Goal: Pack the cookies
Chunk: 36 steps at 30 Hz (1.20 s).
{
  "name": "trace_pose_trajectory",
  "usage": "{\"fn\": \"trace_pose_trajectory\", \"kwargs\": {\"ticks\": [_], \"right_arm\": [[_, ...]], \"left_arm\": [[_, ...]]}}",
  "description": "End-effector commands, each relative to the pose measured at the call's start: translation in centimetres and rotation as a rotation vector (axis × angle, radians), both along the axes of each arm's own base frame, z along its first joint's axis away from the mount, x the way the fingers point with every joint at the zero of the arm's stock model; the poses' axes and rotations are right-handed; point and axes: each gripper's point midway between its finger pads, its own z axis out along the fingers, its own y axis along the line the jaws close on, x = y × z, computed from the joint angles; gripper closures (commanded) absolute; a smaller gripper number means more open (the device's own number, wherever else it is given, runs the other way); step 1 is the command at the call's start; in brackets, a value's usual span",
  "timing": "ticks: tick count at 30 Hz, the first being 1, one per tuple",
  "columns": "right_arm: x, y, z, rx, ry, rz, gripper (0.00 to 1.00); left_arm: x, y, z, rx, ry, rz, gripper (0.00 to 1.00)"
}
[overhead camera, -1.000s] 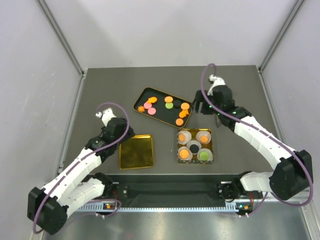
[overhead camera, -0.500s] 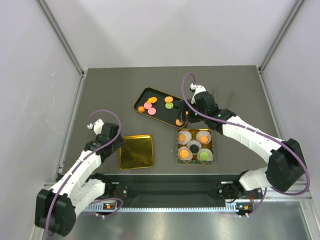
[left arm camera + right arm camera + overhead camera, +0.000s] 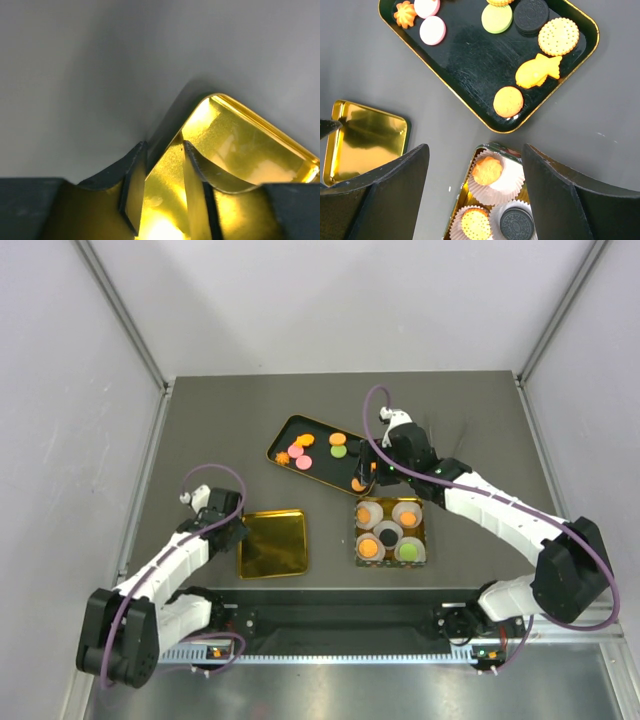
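Observation:
Several cookies lie on the black tray (image 3: 322, 462), among them a pink one (image 3: 296, 451), a green one (image 3: 339, 451) and a round orange one (image 3: 508, 101). More cookies sit in white paper cups in the gold tin (image 3: 425, 532); the nearest cups hold a dotted cracker and a green cookie (image 3: 487, 170). My right gripper (image 3: 370, 476) hangs wide open and empty over the gap between tray and tin (image 3: 475, 150). My left gripper (image 3: 229, 531) is at the left rim of the gold lid (image 3: 272, 543). Its fingers (image 3: 132, 185) straddle that rim (image 3: 167, 165), slightly apart.
On the tray, a black sandwich cookie (image 3: 530, 16), a dotted cracker (image 3: 558, 36) and a fish-shaped cookie (image 3: 537, 71) lie near the right end. Grey walls close the table on three sides. The arm bases stand along the near edge.
My left gripper has come down and left to the lid's left rim. My right gripper swung left over the tray's near corner a second ago and has since held still.

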Motion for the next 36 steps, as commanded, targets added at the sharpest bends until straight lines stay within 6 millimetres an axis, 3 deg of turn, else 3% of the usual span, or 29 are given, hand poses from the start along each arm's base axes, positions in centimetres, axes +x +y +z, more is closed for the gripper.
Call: {"fn": "trace_pose_trajectory", "kwargs": {"ticks": [1,12,17,22,30,36], "right_arm": [[-0.2,1.0,2.4,0.045,-0.062,0.029,0.26],[-0.4,0.8,2.2,0.053,-0.061,0.028,0.26],[-0.6,1.0,2.2,0.058,-0.055,0.038,0.26],[-0.9,1.5,2.3,0.06,-0.053,0.068,0.26],[-2.6,5.4,2.4,0.102,-0.005,0.236,0.26],[-4.5,9.1,2.8,0.207,0.03,0.351,0.25]], "left_arm": [[0.8,-0.4,-0.3,-0.026,-0.029,-0.001,0.62],[1.3,-0.9,0.7,-0.015,-0.02,-0.084,0.91],[1.4,-1.4,1.3,-0.029,-0.016,-0.122,1.0],[1.9,-2.7,3.4,-0.064,-0.051,-0.209,1.0],[2.7,-4.6,8.7,-0.128,-0.177,-0.318,1.0],[2.8,-6.2,11.2,-0.185,-0.236,-0.404,1.0]]}}
